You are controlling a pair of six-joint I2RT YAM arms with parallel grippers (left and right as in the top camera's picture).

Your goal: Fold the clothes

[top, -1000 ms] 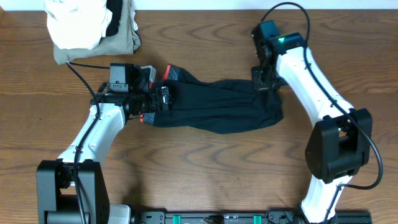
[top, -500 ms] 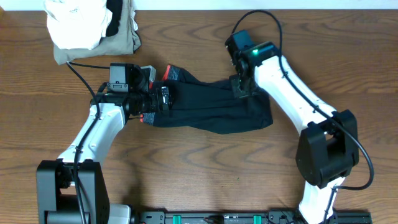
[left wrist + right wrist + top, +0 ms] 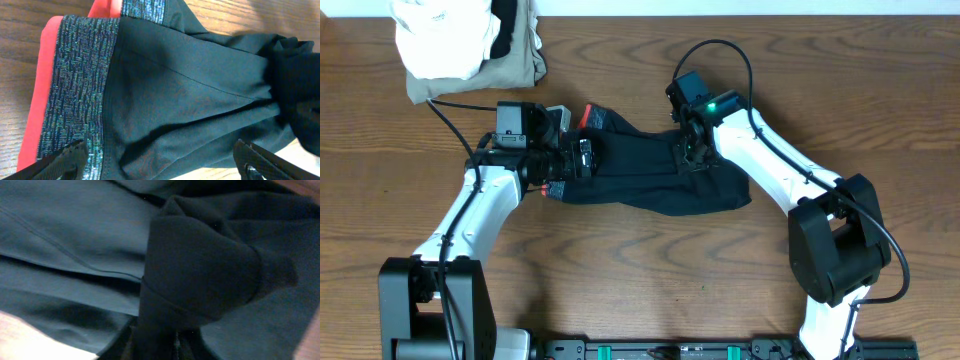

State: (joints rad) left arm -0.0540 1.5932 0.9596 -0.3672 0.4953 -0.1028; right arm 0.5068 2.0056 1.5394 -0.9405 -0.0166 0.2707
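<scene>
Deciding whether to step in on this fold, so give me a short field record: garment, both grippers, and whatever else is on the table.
garment: black garment lying across the middle of the table, waistband at its left end
left gripper: left gripper open, over the waistband
right gripper: right gripper starting to open on a bunched fold of the black garment, above its middle
fold: not finished; bunched end short of the waistband
other: white cloth piled with khaki-olive garment, far left corner

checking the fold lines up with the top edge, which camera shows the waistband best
The left wrist view: the grey waistband with its red-orange edge fills the left side, close and sharp. Overhead shows only a small bit beside the left gripper. The right wrist view shows only black fabric.
</scene>
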